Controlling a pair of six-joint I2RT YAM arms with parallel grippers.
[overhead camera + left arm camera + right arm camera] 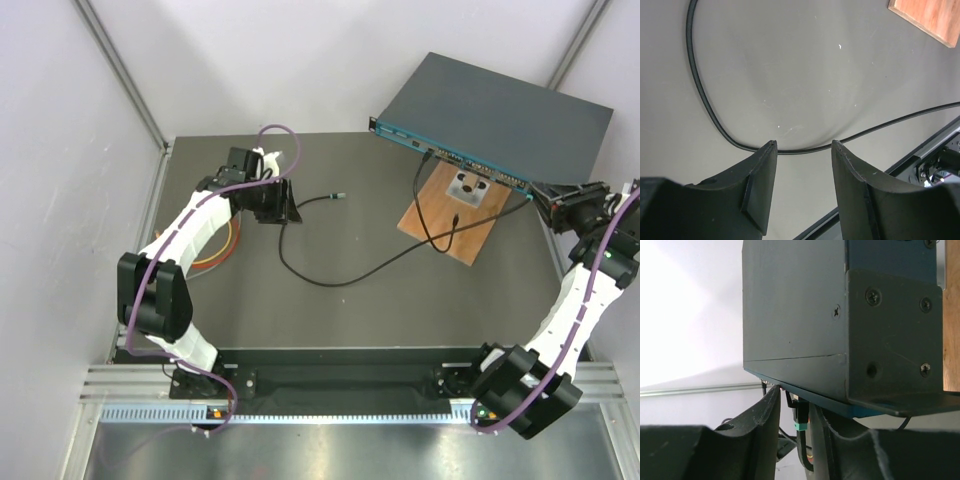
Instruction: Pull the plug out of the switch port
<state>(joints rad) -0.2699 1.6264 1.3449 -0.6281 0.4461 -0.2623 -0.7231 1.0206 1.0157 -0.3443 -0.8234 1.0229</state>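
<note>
Right gripper (796,401) jaws narrowly bracket the plug (800,421) at the switch (795,315); clamping unconfirmed. Grip its 2 sides squarely, then pull straight out.

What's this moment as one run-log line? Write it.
left end effector: open, empty, above cable | right end effector: open, at switch front edge, plug seen between jaws | plug: seated, not yet pulled

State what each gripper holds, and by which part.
Left gripper: nothing, open above the grey table. Right gripper: the black green-banded plug shows between its fingers; a hold cannot be told.
</note>
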